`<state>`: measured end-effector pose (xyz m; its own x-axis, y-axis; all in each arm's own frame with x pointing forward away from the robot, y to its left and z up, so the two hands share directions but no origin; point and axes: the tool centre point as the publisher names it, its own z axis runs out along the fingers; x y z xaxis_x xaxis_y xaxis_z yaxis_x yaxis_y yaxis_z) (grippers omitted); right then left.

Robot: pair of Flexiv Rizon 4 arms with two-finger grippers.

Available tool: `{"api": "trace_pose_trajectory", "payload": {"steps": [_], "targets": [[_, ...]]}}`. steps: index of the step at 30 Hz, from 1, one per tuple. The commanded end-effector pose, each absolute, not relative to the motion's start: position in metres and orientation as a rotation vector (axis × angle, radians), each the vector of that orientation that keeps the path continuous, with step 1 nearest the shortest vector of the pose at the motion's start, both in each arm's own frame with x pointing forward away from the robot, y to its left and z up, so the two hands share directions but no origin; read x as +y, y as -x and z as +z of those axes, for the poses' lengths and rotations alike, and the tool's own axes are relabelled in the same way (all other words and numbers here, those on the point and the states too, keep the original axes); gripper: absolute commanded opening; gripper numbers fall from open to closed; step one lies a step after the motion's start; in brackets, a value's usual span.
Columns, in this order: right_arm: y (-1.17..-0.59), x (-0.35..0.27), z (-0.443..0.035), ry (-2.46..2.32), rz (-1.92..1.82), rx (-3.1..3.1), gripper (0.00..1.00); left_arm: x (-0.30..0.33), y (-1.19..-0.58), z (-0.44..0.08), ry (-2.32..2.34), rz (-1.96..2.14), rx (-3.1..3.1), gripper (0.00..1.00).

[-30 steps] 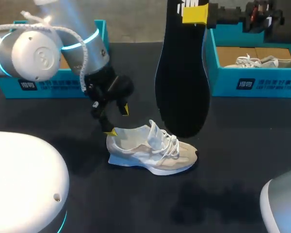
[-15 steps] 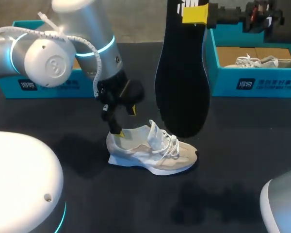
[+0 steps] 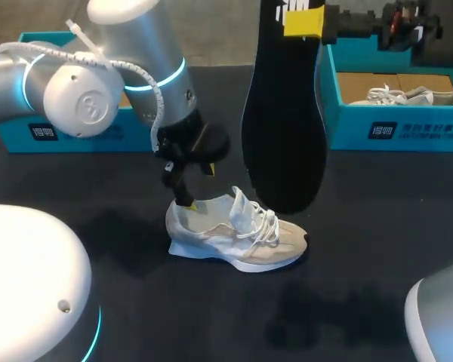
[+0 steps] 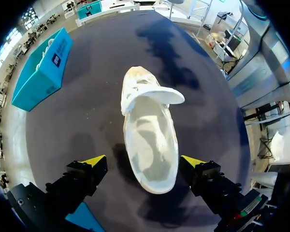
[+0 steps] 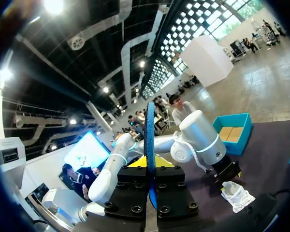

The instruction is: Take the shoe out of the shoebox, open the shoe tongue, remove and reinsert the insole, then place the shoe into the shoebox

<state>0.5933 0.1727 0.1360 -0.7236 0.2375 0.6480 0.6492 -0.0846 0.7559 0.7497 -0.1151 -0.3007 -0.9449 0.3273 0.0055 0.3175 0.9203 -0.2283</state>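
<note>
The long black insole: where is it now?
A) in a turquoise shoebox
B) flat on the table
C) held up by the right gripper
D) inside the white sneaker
C: the right gripper is shut on the upper end of the long black insole, which hangs upright.

Left tool [image 3: 198, 187]: angled downward, fingers spread wide. Right tool [image 3: 303, 21]: raised high, fingers clamped on insole [image 3: 283, 128].

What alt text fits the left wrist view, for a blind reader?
A white and beige mesh sneaker lies on the dark table, its heel between the open yellow-tipped fingers of the left gripper; a teal cardboard shoebox stands farther off.
</note>
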Motion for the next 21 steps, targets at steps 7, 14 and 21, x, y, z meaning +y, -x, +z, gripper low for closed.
{"api": "trace_pose_trajectory", "payload": {"steps": [7, 14, 21], "targets": [[-0.586, 0.179, 0.134, 0.972, -1.890, -1.872, 0.00, -0.139, -0.758, -0.303, 0.539, 0.359, -3.035, 1.00], [-0.586, 0.179, 0.134, 0.972, -1.890, -1.872, 0.00, -0.155, -0.760, -0.316, 0.562, 0.353, -3.020, 1.00], [-0.586, 0.179, 0.134, 0.972, -1.890, -1.872, 0.00, -0.162, -0.761, -0.330, 0.562, 0.354, -3.015, 1.00]]}}
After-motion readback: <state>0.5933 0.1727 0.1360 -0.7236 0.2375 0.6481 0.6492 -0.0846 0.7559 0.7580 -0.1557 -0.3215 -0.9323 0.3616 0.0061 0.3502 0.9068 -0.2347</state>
